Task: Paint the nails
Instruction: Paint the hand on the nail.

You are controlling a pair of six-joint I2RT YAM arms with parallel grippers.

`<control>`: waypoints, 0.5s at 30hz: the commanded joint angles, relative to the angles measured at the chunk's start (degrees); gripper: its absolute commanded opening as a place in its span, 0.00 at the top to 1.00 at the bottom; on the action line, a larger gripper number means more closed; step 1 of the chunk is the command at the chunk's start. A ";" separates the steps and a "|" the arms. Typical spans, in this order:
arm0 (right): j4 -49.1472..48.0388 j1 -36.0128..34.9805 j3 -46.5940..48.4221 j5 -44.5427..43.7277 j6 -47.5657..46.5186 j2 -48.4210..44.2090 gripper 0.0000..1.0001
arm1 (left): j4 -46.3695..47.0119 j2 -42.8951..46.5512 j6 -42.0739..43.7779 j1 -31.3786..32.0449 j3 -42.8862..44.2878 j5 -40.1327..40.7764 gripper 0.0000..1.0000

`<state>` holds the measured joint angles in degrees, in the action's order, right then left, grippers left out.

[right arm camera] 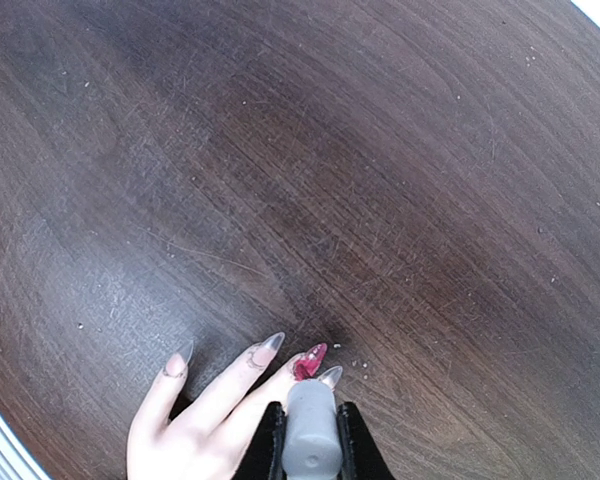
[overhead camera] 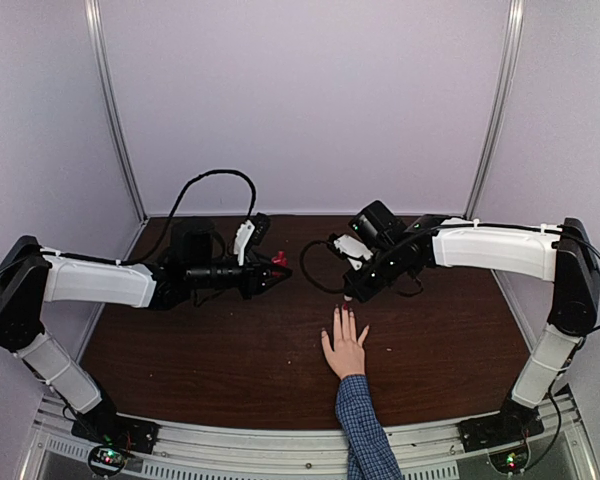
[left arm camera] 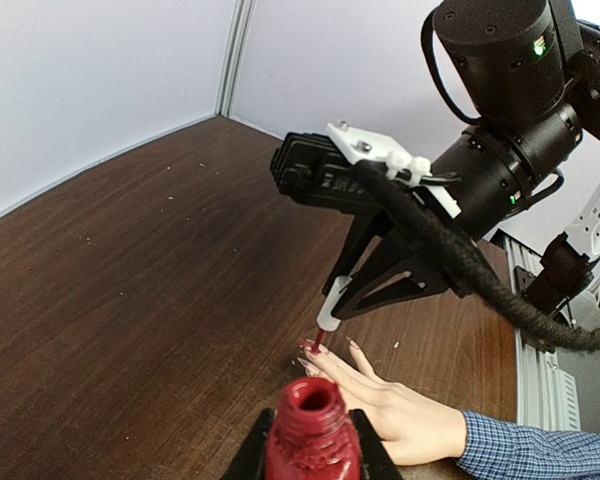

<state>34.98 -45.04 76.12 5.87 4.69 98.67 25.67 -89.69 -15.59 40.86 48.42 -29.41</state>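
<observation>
Dark wooden table [overhead camera: 180, 340], white booth walls. Your left gripper [left arm camera: 310, 455] was clamped on the open red polish bottle [left arm camera: 310, 430], held off to the left. Mid-table lay the hand [overhead camera: 345, 350], palm down. Your right gripper [right arm camera: 310, 450] was clamped on the white brush cap [right arm camera: 310, 435], brush on the nails [right arm camera: 310, 360]: one looked red, three in the wrist view bare, so most remained.

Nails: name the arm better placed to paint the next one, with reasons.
Right. The right gripper holds the brush cap, its tip on a red nail of the hand. The left gripper only holds the open bottle, off to the side.
</observation>
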 commanded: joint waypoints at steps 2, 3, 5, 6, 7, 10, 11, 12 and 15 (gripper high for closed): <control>0.09 -0.05 0.36 -2.23 0.46 0.30 1.00 | 3.72 -0.57 -0.42 -0.37 0.50 -0.70 1.00; 0.04 -0.03 0.54 -2.33 0.49 0.29 1.00 | 3.77 -0.63 -0.47 -0.36 0.46 -0.74 1.00; -0.12 0.07 0.65 -2.49 0.57 0.25 1.00 | 3.86 -0.60 -0.49 -0.35 0.44 -0.82 1.00; -0.29 0.14 0.62 -2.51 0.66 0.17 1.00 | 3.79 -0.46 -0.49 -0.34 0.37 -0.76 1.00; -0.41 0.15 0.57 -2.53 0.72 0.10 1.00 | 3.73 -0.48 -0.47 -0.34 0.33 -0.67 1.00; -0.58 0.22 0.55 -2.80 0.83 -0.05 1.00 | 3.52 -0.32 -0.32 -0.39 0.18 -0.63 1.00; -0.69 0.22 0.48 -2.85 0.85 -0.17 1.00 | 3.51 -0.31 -0.37 -0.35 0.14 -0.60 1.00; -0.79 0.33 0.40 -2.85 0.96 -0.49 1.00 | 3.51 -0.24 -0.39 -0.34 0.17 -0.61 1.00; -0.80 0.39 0.19 -2.74 1.01 -1.01 1.00 | 3.51 -0.14 -0.27 -0.37 0.17 -0.56 1.00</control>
<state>34.92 -44.95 76.12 4.47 4.91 98.67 25.69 -89.71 -15.62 40.86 48.42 -29.41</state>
